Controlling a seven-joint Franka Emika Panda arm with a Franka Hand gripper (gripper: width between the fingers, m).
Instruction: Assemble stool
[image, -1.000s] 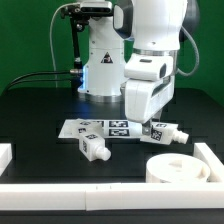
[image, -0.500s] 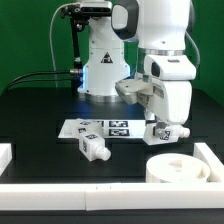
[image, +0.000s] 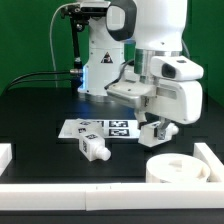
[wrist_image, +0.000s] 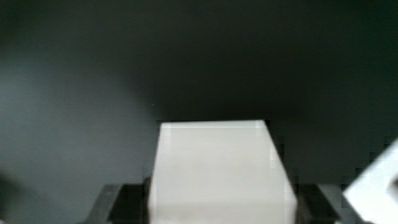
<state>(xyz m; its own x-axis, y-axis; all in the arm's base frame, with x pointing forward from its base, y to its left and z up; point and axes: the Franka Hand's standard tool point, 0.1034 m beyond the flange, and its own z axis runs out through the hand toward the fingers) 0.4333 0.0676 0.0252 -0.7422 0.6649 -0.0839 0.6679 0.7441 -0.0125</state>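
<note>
Nearest the exterior camera, the white border rail (image: 100, 190) runs along the front of the black desk (image: 35, 120). Just behind it, toward the exterior view's right, the round seat (image: 178, 168) lies flat with no leg fitted. The loose leg (image: 93, 148) lies on its side near the middle of the desk, a square tag on its end.

Behind the seat, the fingers (wrist_image: 121, 205) are pinched on the held leg (image: 160, 130). The wrist view shows its white body (wrist_image: 217, 170) clamped between both dark pads. Over the last second the arm's wrist has turned nearly in place. The held leg, which lay low and nearly flat beside the marker board (image: 100, 128), is still low under the hand. Whether its lower end is clear of the desk cannot be told.

This looks like turning the leg low at the desk, not a lift. The stool itself is not yet started, and the leg next has to be carried to the seat, which is close in front of it.

The black-and-white square tags on the marker board and legs and the warning triangle on the arm's base are the only markings. No brand or legible writing shows. Farthest back stands the arm's white base (image: 100, 70).
</note>
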